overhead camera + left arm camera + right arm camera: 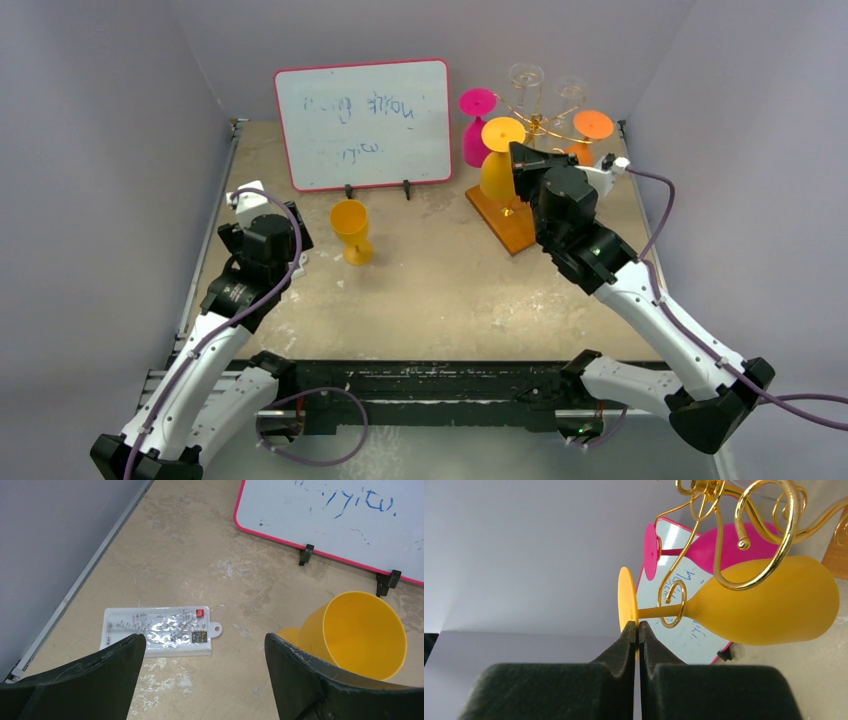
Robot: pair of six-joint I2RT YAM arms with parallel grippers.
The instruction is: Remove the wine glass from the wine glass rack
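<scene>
Right gripper [638,625]: my fingers are pressed flat together, no gap showing. The tips sit at the lower rim of the round foot of the yellow wine glass [774,605]. I cannot tell whether that thin rim is pinched between them or only touched.

The glass hangs bowl-down on the wine glass rack [791,525], its stem threaded through a gold scroll arm. From the top view the rack stands at the far right of the table [420,290] on its wooden base. A pink glass [476,125] hangs on its left, an orange glass [590,130] on its right, and clear glasses [525,75] at the back.

Left gripper [204,637]: fingers spread wide, holding nothing, above a flat plastic packet [155,632]. A yellow goblet [360,635] stands upright beside it, in front of the red-framed whiteboard [365,125].
</scene>
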